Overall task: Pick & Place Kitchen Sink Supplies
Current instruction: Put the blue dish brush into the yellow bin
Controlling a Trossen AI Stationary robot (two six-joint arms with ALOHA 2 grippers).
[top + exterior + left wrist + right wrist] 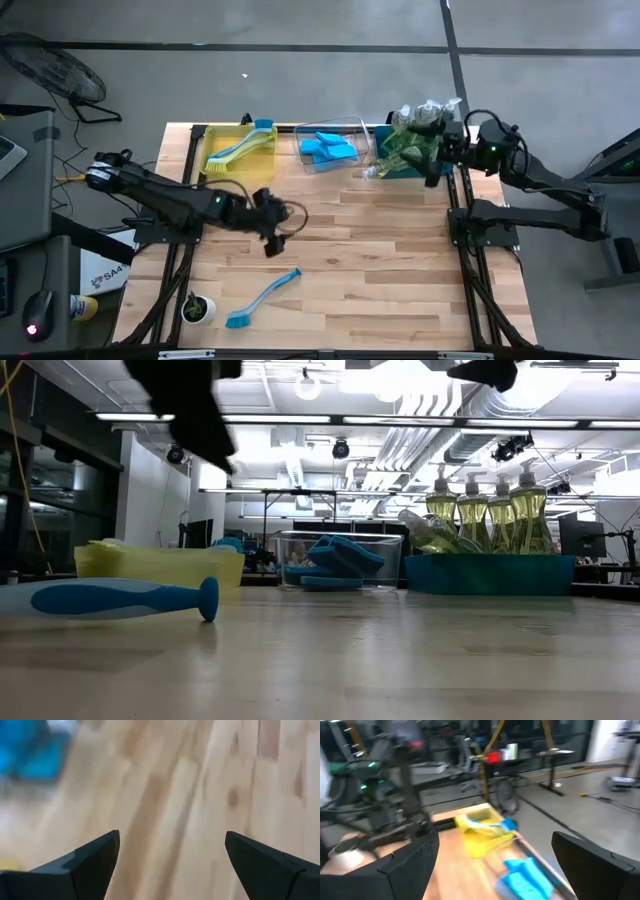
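Note:
A blue dish brush [263, 298] lies flat on the wood near the front edge; the low view shows its handle [120, 598]. Another brush [240, 148], with a yellow-green handle, lies in the yellow bin [212, 140]. Light-blue sponges [328, 148] fill the clear bin [335, 538]. Soap bottles [480, 510] stand in the teal bin [490, 573], one leaning over its left rim [375, 170]. My left gripper [272, 235] hovers open over bare wood [172, 795] at mid-table. My right gripper [432, 165] is open above the teal bin, pointing level toward the table's left.
A small potted plant [197, 308] stands at the front left corner, beside the blue brush's head. The three bins line the far edge. Bare wood stretches across the table's middle and right half [400, 260].

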